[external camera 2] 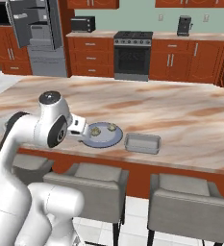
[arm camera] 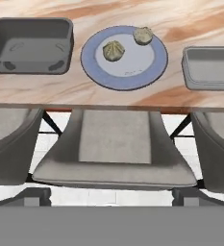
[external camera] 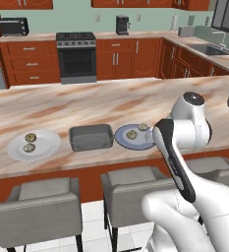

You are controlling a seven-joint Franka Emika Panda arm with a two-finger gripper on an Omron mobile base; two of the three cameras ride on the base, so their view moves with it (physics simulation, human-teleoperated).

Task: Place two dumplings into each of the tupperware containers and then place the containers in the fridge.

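A kitchen with red-brown cabinets, a black stove (external camera: 77, 57) at the back wall and a long island with a marbled tan surface (external camera: 111, 103) in front; grey stools (external camera: 133, 189) stand along its near edge. The fridge (external camera 2: 38, 33) stands at the far left of the right base view, grey, with its doors open.

On the surface near the front edge lies a blue-grey plate (arm camera: 124, 56) carrying two dumplings (arm camera: 113, 50), one near the plate's middle and the other at its rim. Just beside the plate on one side sits a grey container (arm camera: 30, 45), deep and empty; in the hand view a second grey container (arm camera: 210, 67) sits beside the plate on the other side, partly cut off by the picture's edge. Further along the surface, in the left base view, a white plate (external camera: 34, 144) holds two more dumplings (external camera: 30, 142) close together.

The white arm (external camera: 185, 147) rises from in front of the stools and bends at the elbow, with its wrist reaching over the front edge of the surface beside the blue-grey plate. The hand looks down over the stool seat and the edge of the surface, with the plate and both containers ahead of it. Its fingertips are visible; the fingers are spread wide, and nothing is held in it.
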